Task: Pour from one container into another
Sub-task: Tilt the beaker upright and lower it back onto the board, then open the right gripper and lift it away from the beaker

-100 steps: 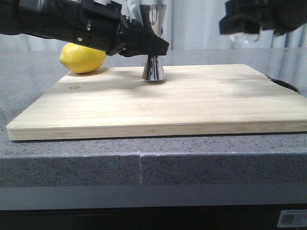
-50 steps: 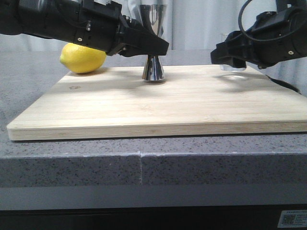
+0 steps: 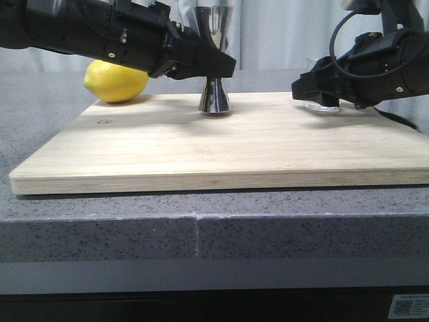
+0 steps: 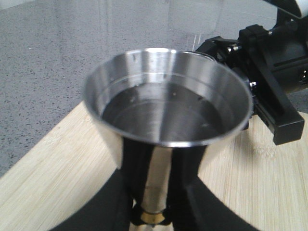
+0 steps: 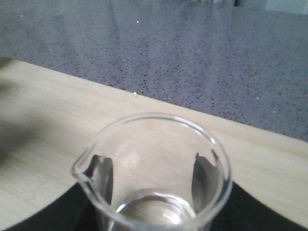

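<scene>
While my right tool [image 3: 315, 89] is clamping the upright glass cup [image 5: 153, 175], my left tool [image 3: 216, 69] is gripping the jigger [image 4: 166, 113] off to its left.

Left gripper [image 3: 218, 67] jaws clamped; right gripper [image 3: 310, 90] clamped, low.

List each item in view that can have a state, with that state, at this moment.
Jigger: upright on the board, liquid in its top cup.
Glass cup: upright, at board level, looks empty.
Left gripper: shut on the jigger's waist.
Right gripper: shut on the glass cup.
Lemon: whole.
</scene>
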`<state>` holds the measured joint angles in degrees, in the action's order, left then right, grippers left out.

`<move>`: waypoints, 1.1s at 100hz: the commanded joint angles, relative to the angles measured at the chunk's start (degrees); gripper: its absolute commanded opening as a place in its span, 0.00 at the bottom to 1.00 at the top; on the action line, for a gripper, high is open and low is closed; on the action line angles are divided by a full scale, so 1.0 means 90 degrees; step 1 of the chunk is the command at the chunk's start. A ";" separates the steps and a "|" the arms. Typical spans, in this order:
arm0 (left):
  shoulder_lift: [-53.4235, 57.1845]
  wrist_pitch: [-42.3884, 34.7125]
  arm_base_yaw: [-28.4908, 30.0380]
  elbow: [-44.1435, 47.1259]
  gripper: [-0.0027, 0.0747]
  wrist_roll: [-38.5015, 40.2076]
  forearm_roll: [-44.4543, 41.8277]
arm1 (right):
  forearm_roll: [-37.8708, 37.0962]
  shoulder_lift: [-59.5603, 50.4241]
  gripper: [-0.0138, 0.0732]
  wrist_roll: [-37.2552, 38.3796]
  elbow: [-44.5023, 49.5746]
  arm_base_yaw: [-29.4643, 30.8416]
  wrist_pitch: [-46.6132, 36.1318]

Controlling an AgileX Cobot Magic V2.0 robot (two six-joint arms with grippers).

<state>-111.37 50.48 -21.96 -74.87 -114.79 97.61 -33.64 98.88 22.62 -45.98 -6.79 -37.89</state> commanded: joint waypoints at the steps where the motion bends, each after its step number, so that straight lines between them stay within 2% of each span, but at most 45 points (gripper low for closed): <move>1: 0.0331 0.0359 -0.0045 -0.0182 0.01 0.0009 0.0438 | 0.0121 -0.0156 0.47 -0.0064 -0.0174 0.0038 -0.0501; 19: 0.0331 0.0359 -0.0045 -0.0182 0.01 0.0009 0.0438 | 0.0121 -0.0087 0.49 -0.0064 -0.0174 0.0038 -0.0483; 41: 0.0331 0.0359 -0.0045 -0.0182 0.01 0.0009 0.0438 | 0.0121 -0.0087 0.72 -0.0064 -0.0174 0.0038 -0.0578; 53: 0.0331 0.0359 -0.0045 -0.0182 0.01 0.0009 0.0438 | 0.0121 -0.0128 0.79 -0.0064 -0.0174 0.0038 -0.0549; 75: 0.0331 0.0359 -0.0045 -0.0182 0.01 0.0009 0.0438 | -0.0104 -0.0567 0.80 0.0268 -0.0153 0.0038 -0.0188; 92: 0.0331 0.0359 -0.0045 -0.0182 0.01 0.0009 0.0438 | -0.0976 -0.1036 0.80 0.1193 -0.0153 0.0038 0.0055; 110: 0.0331 0.0359 -0.0045 -0.0182 0.01 0.0009 0.0438 | -0.1716 -0.1666 0.80 0.1852 -0.0153 0.0038 0.0807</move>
<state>-111.37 50.48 -21.96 -74.87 -114.79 97.61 -46.60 88.74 36.56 -46.21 -6.79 -30.18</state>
